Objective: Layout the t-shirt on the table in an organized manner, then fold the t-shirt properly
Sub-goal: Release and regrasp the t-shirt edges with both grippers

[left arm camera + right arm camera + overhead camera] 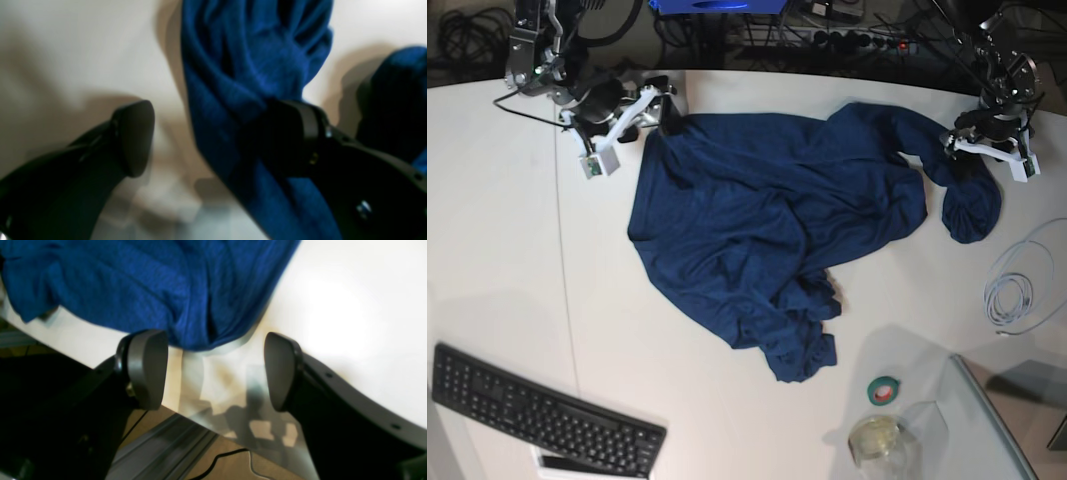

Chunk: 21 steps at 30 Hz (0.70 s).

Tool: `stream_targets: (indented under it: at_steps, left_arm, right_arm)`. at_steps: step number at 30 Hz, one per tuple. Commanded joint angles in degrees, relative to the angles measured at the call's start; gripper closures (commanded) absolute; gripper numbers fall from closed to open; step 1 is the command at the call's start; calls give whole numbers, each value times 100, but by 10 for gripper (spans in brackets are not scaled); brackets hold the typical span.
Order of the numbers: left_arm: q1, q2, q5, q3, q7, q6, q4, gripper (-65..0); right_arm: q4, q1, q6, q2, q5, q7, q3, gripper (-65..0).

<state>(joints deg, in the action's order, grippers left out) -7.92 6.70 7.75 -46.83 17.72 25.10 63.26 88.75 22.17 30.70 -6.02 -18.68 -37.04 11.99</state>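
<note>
T-shirt (757,230) crumpled mid-frame, layout step; left gripper (213,140) and right gripper (215,370) both open, next regrab corners.

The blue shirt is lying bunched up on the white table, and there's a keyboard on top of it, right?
Not quite. The shirt does lie bunched up on the table, but the keyboard isn't on top of it. It sits on bare table, apart from the shirt, near one corner. The base view shows this.
</note>
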Motion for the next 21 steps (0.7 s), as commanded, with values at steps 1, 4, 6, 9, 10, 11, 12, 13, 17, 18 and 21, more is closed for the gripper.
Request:
stream_targets:
  at_steps: [1,4,6,9,10,11,12,13,17,18,21]
  left_arm:
    - [-21,11,-14,10,211,17,-98,-523]
    - [-21,11,-23,19,167,17,-256,-507]
    - [-21,-6,-23,19,167,17,-265,-403]
    - [-21,-15,3,19,193,17,-247,-97]
    - [-21,-15,12,19,193,17,-239,0]
    - [-21,-15,21,19,193,17,-239,0]
    - [-38,-6,30,19,202,17,-221,0]
    - [-65,-6,30,19,202,17,-151,0]
    - [-425,-94,30,28,255,26,693,0]
    - [-531,-173,30,28,387,26,975,0]
    - [-874,-331,30,19,958,35,1731,0]
  right_arm:
    - [44,-77,64,-26,-88,95,-8,-426]
    - [-246,-297,275,-26,-88,77,-8,-420]
    - [-475,-446,328,-18,-88,68,-8,-419]
    - [-624,-507,328,-18,-88,68,-8,-417]
    - [-624,-507,328,-18,-88,68,-8,-408]
    - [-616,-499,328,-18,-88,60,-8,-377]
    - [-607,-499,328,-18,-88,33,-8,-329]
    - [-581,-499,337,-18,-88,-46,-8,-251]
    - [-572,-507,337,9,-88,-186,45,0]
    - [-572,-507,337,9,-88,-186,45,-21]
    - [-563,-507,337,79,-88,-186,54,0]
